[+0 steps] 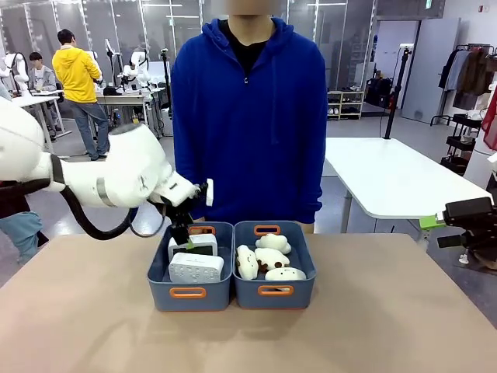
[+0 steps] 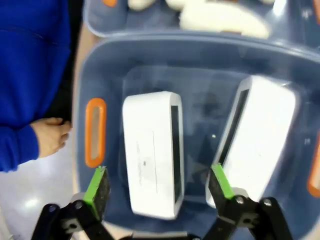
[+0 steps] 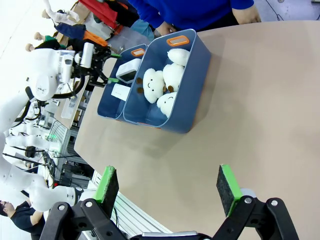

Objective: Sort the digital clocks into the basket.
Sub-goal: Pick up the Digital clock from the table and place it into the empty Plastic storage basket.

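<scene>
**opA:** where do I stand? I see both digital clocks [image 1: 194,260] lying in the left basket [image 1: 189,294], 4 plush sheep [image 1: 268,259] in the other bin [image 1: 275,292]; looks sorted to me.

**opB:** agreed; my left gripper [image 2: 159,186] hangs spread wide and empty just above the farther clock [image 2: 152,155], whose long axis runs along the fingers; right gripper [image 3: 169,184] gapes empty too, well apart over bare table [image 3: 250,110]; left arm's closer.

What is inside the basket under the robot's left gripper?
Two digital clocks lie inside the basket, one partly behind the other. The basket floor beneath them is covered.
</scene>
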